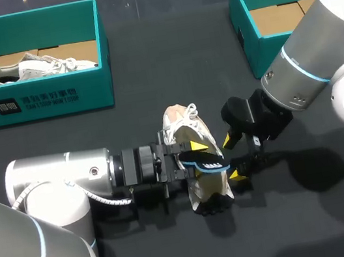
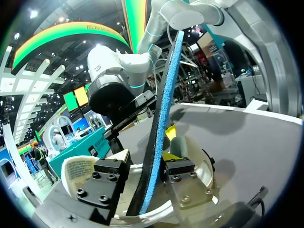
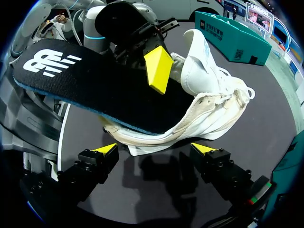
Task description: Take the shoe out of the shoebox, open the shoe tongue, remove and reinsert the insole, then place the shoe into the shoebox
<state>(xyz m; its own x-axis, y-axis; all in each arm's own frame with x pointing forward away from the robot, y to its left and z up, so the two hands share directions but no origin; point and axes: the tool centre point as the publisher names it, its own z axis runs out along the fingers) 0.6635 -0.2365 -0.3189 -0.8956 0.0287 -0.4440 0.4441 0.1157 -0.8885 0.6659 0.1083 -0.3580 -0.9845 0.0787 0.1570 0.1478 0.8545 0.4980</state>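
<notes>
A white shoe point(image 1: 179, 122) point(image 3: 209, 99) stands upright on the black table, between my two grippers. A black insole with a blue edge point(image 1: 207, 161) point(image 2: 164, 104) point(image 3: 95, 90) has one end inside the shoe, and its logo end sticks out. My left gripper point(image 1: 198, 157) point(image 2: 147, 159) is at the shoe's opening with the insole between its fingers. One yellow fingertip point(image 3: 159, 71) rests on the insole's black face, and a small gap shows at the other finger. My right gripper point(image 1: 232, 156) point(image 3: 154, 149) stands open just right of the shoe, holding nothing.
A teal shoebox point(image 1: 35, 102) at the back left holds another white shoe point(image 1: 42, 65). A second teal shoebox point(image 1: 245, 30) point(image 3: 232, 40) stands at the back right, partly hidden by my right arm. Bare black tabletop lies in front of the shoe.
</notes>
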